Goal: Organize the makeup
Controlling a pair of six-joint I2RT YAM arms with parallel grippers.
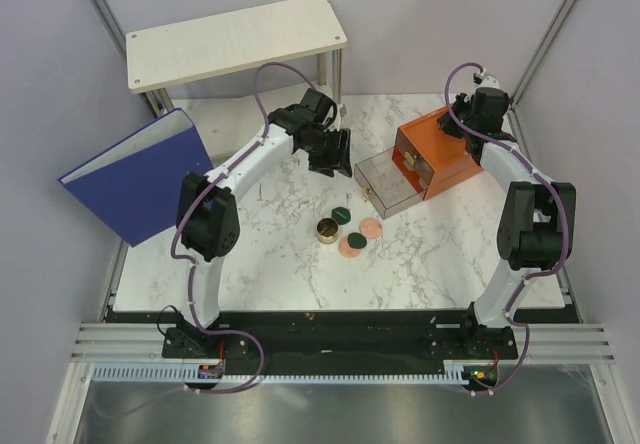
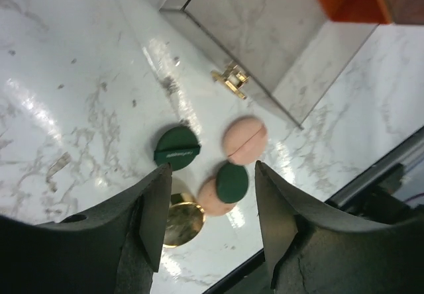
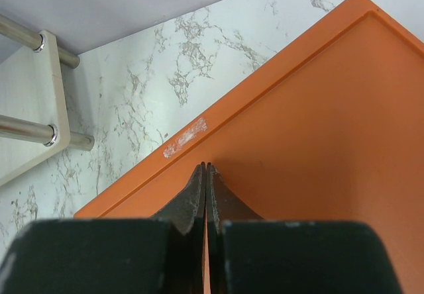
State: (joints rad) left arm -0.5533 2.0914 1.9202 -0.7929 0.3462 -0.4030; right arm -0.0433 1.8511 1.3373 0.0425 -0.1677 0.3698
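The makeup lies clustered in the middle of the marble table (image 1: 250,264), just near of the pulled-out clear drawer (image 1: 385,179) of the orange box (image 1: 440,149). It is a round gold jar (image 1: 327,230), a far green disc (image 1: 342,213), a near green disc (image 1: 355,239), a far pink disc (image 1: 371,228) and a near pink disc (image 1: 348,248).

Only the left wrist view shows pale lettering on the far green disc, and the near green disc overlapping the near pink one. The left gripper (image 2: 212,168) hangs above the cluster, jaws apart and holding nothing. The right gripper (image 3: 206,175) is closed over the box's top; whether it touches, I cannot tell.
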